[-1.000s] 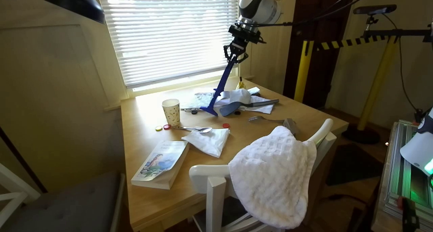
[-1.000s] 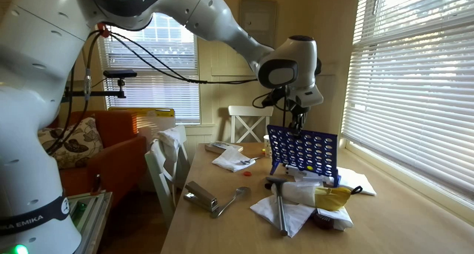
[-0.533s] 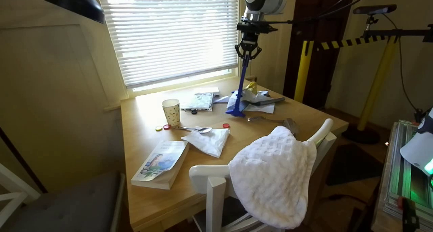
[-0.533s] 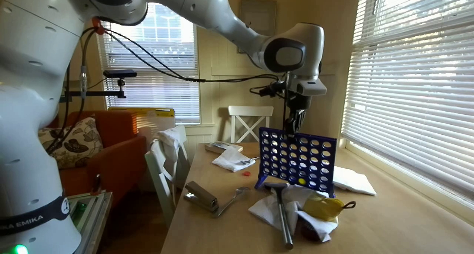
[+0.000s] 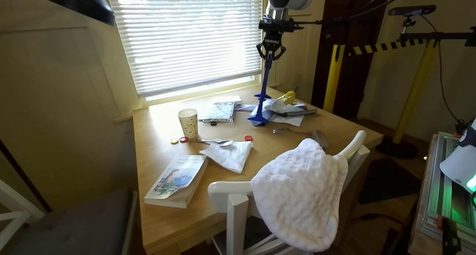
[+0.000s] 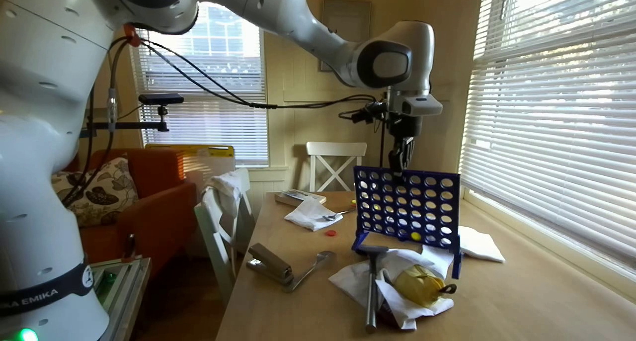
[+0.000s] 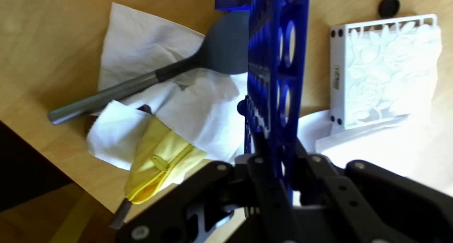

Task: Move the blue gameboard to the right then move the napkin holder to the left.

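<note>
The wooden table (image 5: 160, 221) is lit through white blinds (image 5: 193, 43). The top edge of the blue gameboard (image 6: 408, 207) is pinched between the jaws of the gripper (image 5: 269, 58), and in the wrist view the board is seen between the napkin holder (image 7: 375, 73) and the yellow pouch (image 7: 148, 165). A second ago it was more slanted in an exterior view, with the holder partly covered; since then it has been carried rightward there. The pouch, white napkins (image 7: 208, 108) and grey spatula (image 7: 177, 68) have been shifted the same way. Whether the board is resting on anything cannot be told.
</note>
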Controlling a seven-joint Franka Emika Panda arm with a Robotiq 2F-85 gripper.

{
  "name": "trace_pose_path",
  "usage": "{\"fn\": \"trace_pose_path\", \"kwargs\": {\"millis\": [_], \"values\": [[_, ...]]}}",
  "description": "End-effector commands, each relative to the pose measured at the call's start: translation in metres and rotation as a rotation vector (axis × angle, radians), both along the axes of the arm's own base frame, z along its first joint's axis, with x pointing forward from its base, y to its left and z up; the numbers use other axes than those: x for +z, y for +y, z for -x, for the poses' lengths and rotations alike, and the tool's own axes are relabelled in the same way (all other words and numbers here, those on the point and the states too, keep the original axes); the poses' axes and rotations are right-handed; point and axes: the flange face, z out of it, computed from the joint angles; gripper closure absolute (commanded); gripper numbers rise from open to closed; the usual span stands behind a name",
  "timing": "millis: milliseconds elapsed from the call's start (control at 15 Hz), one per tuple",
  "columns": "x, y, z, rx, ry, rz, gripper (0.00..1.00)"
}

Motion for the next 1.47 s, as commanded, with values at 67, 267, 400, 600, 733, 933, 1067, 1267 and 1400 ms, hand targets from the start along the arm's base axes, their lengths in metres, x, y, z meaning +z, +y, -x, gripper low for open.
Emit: {"fn": "trace_pose_path", "kwargs": {"millis": [67, 267, 400, 600, 733, 933, 1067, 1267, 1400], "values": [[0.01, 0.017, -0.023, 0.012, -0.019, -0.03, 0.96], [0.005, 0.025, -0.026, 0.043, 0.101, -0.059, 0.96], [0.006, 0.03, -0.033, 0.066, 0.105, -0.052, 0.96], [0.007, 0.034, -0.045, 0.088, 0.076, -0.038, 0.96], [0.004, 0.036, -0.049, 0.074, 0.112, -0.027, 0.96], [-0.005, 0.04, -0.052, 0.078, 0.183, -0.025, 0.96], [-0.009, 0.043, -0.058, 0.095, 0.175, -0.022, 0.96], [-0.01, 0.046, -0.067, 0.102, 0.141, -0.003, 0.96], [-0.014, 0.047, -0.068, 0.086, 0.162, 0.016, 0.96]]}}
